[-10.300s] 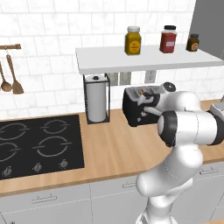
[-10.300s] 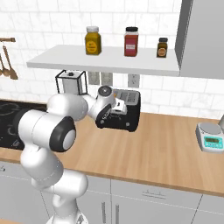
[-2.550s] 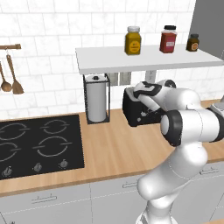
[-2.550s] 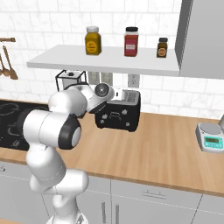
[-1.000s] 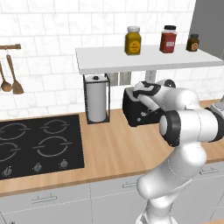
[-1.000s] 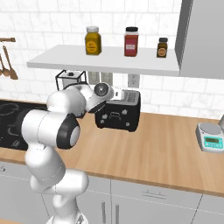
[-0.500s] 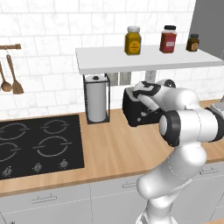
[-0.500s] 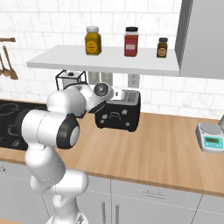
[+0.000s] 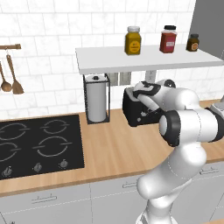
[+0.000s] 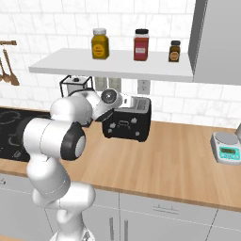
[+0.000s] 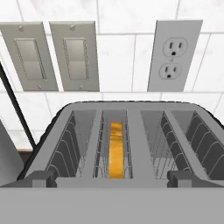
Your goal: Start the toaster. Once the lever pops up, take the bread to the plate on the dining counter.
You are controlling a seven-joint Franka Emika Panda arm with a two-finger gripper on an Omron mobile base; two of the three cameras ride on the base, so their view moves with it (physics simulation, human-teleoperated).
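The black toaster [image 9: 136,113] [image 10: 126,125] stands at the back of the wood counter under the shelf. My gripper [image 9: 141,90] [image 10: 128,101] [image 11: 113,180] hovers just above its top, open, with nothing between the fingers. The hand view looks down into the grey slots of the toaster [image 11: 133,114]. The bread [image 11: 115,151] sits upright, deep in the second slot from the left, showing a golden-brown edge. One dark fingertip [image 11: 41,177] stands at each side of the slots. The plate and the dining counter are out of view.
A paper-towel holder [image 9: 96,99] stands left of the toaster and a black cooktop [image 9: 37,144] lies further left. The white shelf [image 9: 144,59] with three jars hangs close overhead. A kitchen scale [image 10: 227,147] sits far right. Wall switches [image 11: 52,54] and an outlet [image 11: 175,54] are behind the toaster.
Since about ten seconds ago my hand has moved from the toaster's end face up over its top. Over the last second nothing has visibly moved.
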